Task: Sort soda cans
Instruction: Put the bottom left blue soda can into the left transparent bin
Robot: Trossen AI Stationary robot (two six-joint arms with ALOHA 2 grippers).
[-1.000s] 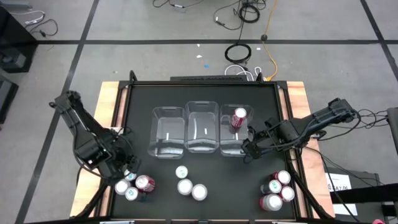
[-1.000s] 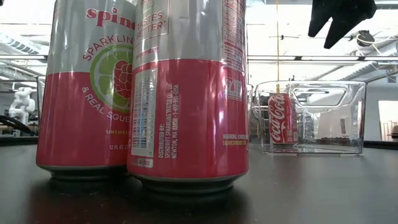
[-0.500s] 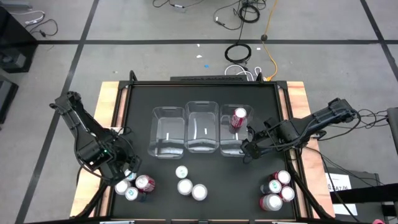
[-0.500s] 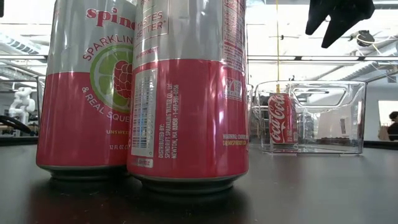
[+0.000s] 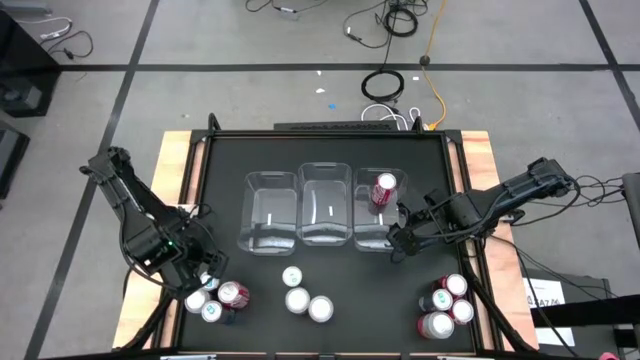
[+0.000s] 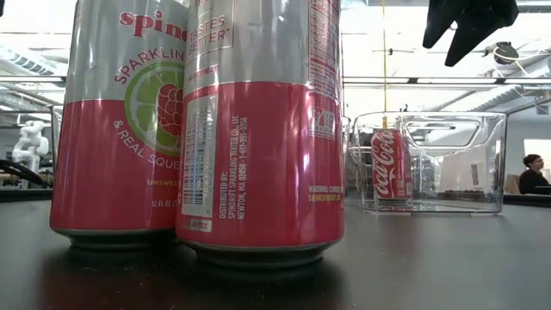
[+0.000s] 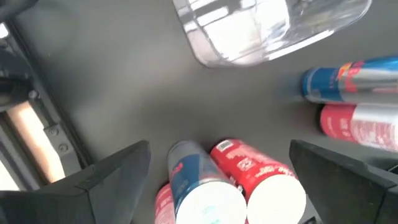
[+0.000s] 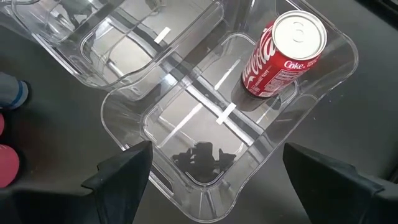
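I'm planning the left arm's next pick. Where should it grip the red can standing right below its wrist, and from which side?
Grip the red can across its round side wall just under the silver top, coming down from above. It stands upright. A blue can touches one side, so one of the left gripper fingers likely has to go on the free side, away from that neighbour.

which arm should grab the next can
Probably the left: the left gripper hangs open directly over the cans at the table's front-left. The right gripper, also open, hovers empty above the right bin holding one Coca-Cola can.
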